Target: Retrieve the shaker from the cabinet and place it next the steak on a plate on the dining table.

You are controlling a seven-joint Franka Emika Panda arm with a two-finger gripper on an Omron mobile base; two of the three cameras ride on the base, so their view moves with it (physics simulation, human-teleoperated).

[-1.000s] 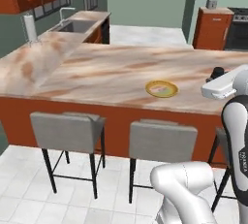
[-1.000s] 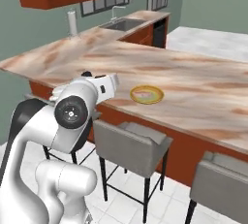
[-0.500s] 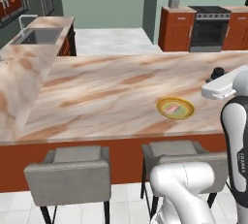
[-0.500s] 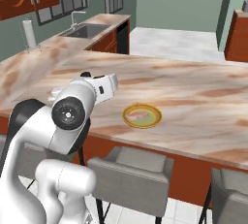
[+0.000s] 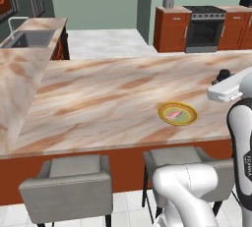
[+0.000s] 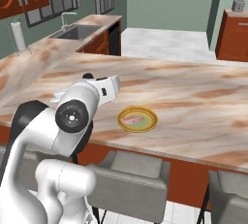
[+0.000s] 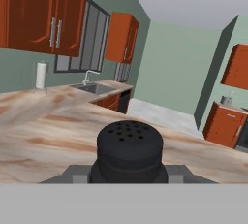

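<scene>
Shaker (image 7: pixel 129 146), black with a perforated domed top, is gripped in the claw (image 7: pixel 129 177), whose jaws are closed tight on its lower body; its dark cap is also glimpsed at the end of the hand (image 5: pixel 224 74) and (image 6: pixel 87 76). It is carried upright above the bench (image 5: pixel 98 98), near the front edge, apart from the plate (image 5: pixel 177 113). The steak (image 5: pixel 173 115) is seen lying flat on the plate, slightly off centre, with bare greenish plate left beside it. The plate sits near the bench's front edge (image 6: pixel 138 120), just above the stools (image 5: pixel 69 186). Wide open marbled surface is seen around the plate on all sides. A sink (image 6: pixel 75 32) is set at the far end, well apart.
</scene>
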